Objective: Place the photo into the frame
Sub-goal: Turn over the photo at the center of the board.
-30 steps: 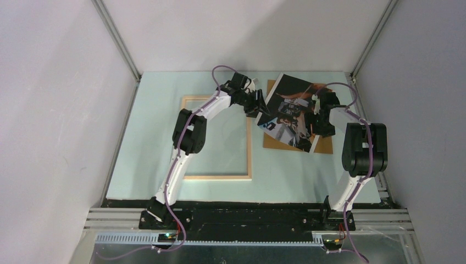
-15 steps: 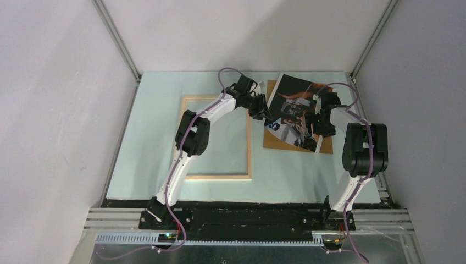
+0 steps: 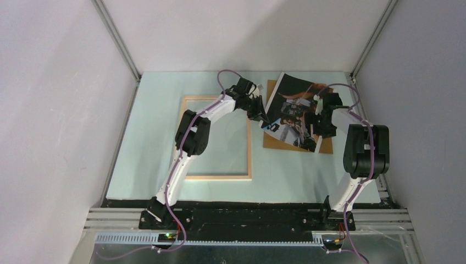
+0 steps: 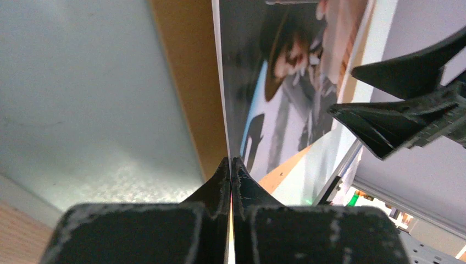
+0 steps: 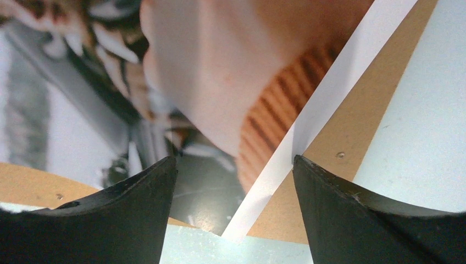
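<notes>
White-bordered dark photo [image 3: 291, 104], apparently tilted up, pinched by left tool [image 4: 231, 165]; right tool [image 5: 235, 165] spread wide.

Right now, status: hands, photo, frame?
Left hand shut on photo, at its edge. Right hand open above it. Photo over backing board, not yet in frame. Nothing seen between.

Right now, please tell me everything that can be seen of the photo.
The photo is a thin paper print with a white border, showing a dark scene with a person in a hat and orange-brown tones. It sits picture side up, turned askew, over the brown board. The left claw is shut on its left edge, which looks slightly lifted. The open right claw hovers over its right border; whether they touch cannot be told.
</notes>
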You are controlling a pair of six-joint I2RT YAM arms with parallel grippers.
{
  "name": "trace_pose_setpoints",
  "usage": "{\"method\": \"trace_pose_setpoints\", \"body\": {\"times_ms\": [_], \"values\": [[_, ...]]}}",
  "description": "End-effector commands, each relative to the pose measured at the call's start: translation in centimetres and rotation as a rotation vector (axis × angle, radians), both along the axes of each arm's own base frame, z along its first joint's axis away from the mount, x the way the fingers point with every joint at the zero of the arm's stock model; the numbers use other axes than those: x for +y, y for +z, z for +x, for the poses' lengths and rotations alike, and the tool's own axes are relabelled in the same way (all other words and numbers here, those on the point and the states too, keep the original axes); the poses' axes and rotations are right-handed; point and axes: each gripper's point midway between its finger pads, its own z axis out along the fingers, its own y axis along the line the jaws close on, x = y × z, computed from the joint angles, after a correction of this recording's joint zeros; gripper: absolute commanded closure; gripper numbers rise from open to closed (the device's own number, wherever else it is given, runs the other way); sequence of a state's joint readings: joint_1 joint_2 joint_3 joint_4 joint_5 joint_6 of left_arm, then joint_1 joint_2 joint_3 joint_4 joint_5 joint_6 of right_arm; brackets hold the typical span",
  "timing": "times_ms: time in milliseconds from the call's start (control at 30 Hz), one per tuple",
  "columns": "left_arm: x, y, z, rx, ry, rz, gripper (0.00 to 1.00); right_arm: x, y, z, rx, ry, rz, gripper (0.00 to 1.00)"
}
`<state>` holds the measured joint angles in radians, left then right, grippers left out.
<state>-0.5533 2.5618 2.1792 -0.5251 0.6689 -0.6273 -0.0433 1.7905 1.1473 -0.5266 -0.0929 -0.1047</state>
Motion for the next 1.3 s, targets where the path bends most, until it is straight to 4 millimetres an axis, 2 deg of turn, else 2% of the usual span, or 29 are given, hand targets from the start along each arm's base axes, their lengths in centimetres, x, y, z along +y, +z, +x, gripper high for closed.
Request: {"method": "trace_pose_setpoints", "body": {"times_ms": [0, 167, 333, 400, 567, 600, 733, 900, 1033, 1100, 1167, 1200, 1233, 1267], "values": [[0.8, 5.4, 0.9, -0.139, 0.012, -0.014, 1.00, 1.2, 2.8, -0.7, -0.047, 0.003, 0.075, 0.14], [2.0, 7.9, 0.9, -0.215, 0.019, 0.011, 1.00, 2.2, 5.9, 0.1, -0.145, 0.018, 0.137, 0.07], [3.6, 9.1, 0.5, -0.256, 0.016, 0.049, 1.00, 3.2, 9.6, 1.2, -0.251, 0.041, 0.202, 0.04], [4.2, 10.2, 0.5, -0.281, 0.015, 0.056, 1.00, 3.7, 11.1, 1.9, -0.289, 0.042, 0.233, 0.03], [6.0, 15.0, 0.4, -0.386, 0.014, 0.071, 1.00, 5.3, 14.4, 3.6, -0.348, 0.054, 0.319, 0.06], [6.6, 16.5, 0.5, -0.431, 0.014, 0.091, 1.00, 5.9, 14.9, 3.7, -0.349, 0.060, 0.349, 0.06], [8.9, 20.2, 0.2, -0.563, 0.026, 0.165, 1.00, 8.1, 17.5, 4.8, -0.384, 0.093, 0.458, 0.07], [11.6, 24.1, -0.4, -0.697, 0.034, 0.271, 1.00, 10.7, 20.5, 5.5, -0.402, 0.125, 0.631, 0.07], [12.9, 26.7, -1.3, -0.804, 0.033, 0.382, 1.00, 12.0, 21.6, 5.4, -0.391, 0.157, 0.732, 0.07], [12.9, 27.8, -2.2, -0.860, 0.021, 0.427, 1.00, 12.3, 21.9, 5.1, -0.377, 0.169, 0.776, 0.07], [11.6, 28.0, -3.5, -0.903, -0.011, 0.468, 1.00, 12.4, 22.2, 4.8, -0.373, 0.172, 0.834, 0.07], [11.4, 27.8, -3.8, -0.912, -0.018, 0.486, 1.00, 12.3, 21.9, 4.4, -0.360, 0.161, 0.858, 0.07], [10.8, 27.7, -4.3, -0.937, -0.033, 0.521, 1.00, 12.1, 22.5, 4.4, -0.372, 0.159, 0.895, 0.06], [10.4, 27.3, -4.5, -0.944, -0.048, 0.541, 1.00, 11.9, 22.0, 4.0, -0.358, 0.145, 0.912, 0.06]]}}
